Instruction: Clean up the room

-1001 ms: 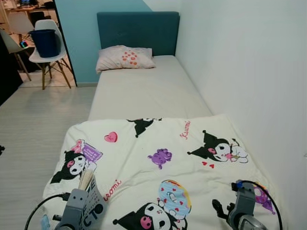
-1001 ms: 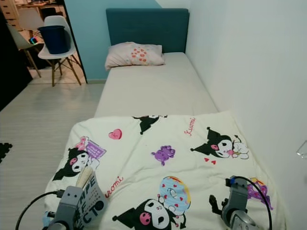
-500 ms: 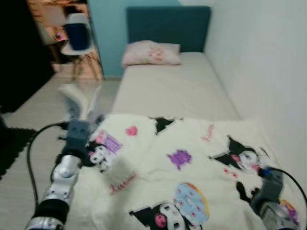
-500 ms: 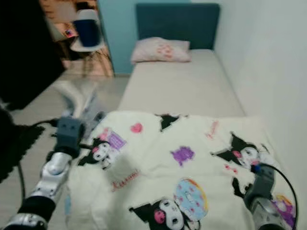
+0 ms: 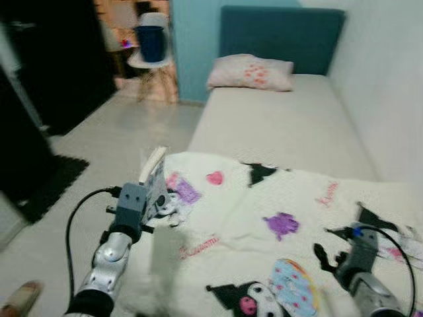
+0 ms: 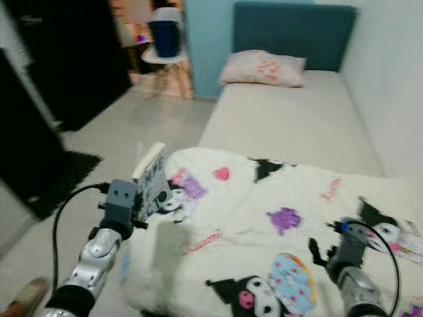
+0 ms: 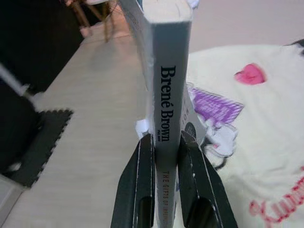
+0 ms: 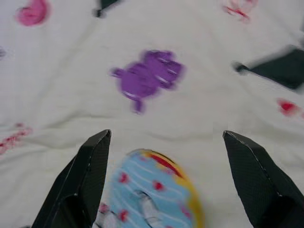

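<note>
Left gripper (image 7: pixel 165 142) is clamped on a book (image 7: pixel 166 80): I see both black fingers (image 7: pixel 141 175) pressed against the covers, spine facing the wrist camera, the book standing upright out of the grip. From the head views I have it held up at the near left corner of the bed (image 5: pixel 284 125), above the edge of the cartoon blanket (image 5: pixel 277 218) and next to the bare floor (image 5: pixel 112 152). Nothing else touches the book.

Right gripper (image 8: pixel 166 175) is spread wide with nothing between its fingers, low over the blanket near the blue round print.

I judge I am in the carry step: the book is picked up and needs a home. I can't make out a shelf or desk clearly; the area beyond the doorway, where a chair (image 5: pixel 151 49) with a blue bin (image 5: pixel 151 41) on it stands, is blurred. The next move calls for turning further to the left, finding a sensible surface, and keeping the grip firm while walking, since a tall book held low by its spine end could tip. I would also mind the dark mat (image 5: pixel 49 185) on the floor.
</note>
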Robot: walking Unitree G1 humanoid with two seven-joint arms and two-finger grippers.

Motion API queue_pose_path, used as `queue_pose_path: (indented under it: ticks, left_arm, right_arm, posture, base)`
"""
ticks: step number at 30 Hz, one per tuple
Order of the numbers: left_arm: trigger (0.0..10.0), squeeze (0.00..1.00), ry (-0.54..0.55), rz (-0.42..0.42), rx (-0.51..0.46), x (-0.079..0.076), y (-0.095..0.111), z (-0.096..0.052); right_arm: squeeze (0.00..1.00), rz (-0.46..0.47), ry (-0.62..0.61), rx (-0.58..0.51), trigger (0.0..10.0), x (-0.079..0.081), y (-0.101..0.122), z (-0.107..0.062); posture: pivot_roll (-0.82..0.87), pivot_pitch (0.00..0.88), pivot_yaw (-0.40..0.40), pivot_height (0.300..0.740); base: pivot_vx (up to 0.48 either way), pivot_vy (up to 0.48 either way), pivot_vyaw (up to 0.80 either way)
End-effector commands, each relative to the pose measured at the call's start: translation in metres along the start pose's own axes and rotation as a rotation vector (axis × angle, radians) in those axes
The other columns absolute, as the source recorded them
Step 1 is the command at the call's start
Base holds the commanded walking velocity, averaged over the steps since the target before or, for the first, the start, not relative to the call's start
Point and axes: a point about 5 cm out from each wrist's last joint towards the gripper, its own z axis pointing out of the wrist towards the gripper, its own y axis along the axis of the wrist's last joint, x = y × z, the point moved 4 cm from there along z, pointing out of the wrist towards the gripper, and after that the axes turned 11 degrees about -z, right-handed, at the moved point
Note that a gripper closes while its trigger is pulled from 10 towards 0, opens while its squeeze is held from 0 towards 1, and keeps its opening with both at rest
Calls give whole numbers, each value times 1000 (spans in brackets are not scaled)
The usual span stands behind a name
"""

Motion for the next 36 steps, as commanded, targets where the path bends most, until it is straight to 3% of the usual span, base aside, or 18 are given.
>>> queue_pose_path:
  ticks: [1,12,18,21,26,28,36]
  left_arm:
    - [10000,0,3,1,-11,2,3,-2]
    - [10000,0,-18,7,-27,-4,8,0]
    - [10000,0,-18,4,-27,-5,11,1]
    - [10000,0,-22,3,-32,-8,13,3]
    - [10000,0,-23,0,-37,-9,15,3]
    - [10000,0,-26,0,-45,-9,17,3]
    - [10000,0,-27,2,-52,-10,20,4]
  right_arm:
    - [0,-11,23,-1,10000,8,2,3]
    - [0,-24,46,-15,10000,9,6,3]
    - [0,-72,152,-34,10000,28,12,6]
    - [0,-112,199,-22,10000,42,8,8]
    - [0,-127,229,-23,10000,53,7,8]
    - [0,-146,278,-31,10000,65,9,9]
    - [0,-178,319,-62,10000,75,15,10]
  posture:
    - [16,0,-56,740]
    - [13,0,-51,740]
    - [7,0,-47,740]
    - [9,0,-49,740]
    - [9,0,-49,740]
    - [8,0,-50,740]
    - [2,0,-50,740]
  base:
    - [0,0,719]
    - [0,0,719]
    - [0,0,585]
    - [0,0,0]
    - [0,0,0]
    - [0,0,0]
    - [0,0,200]
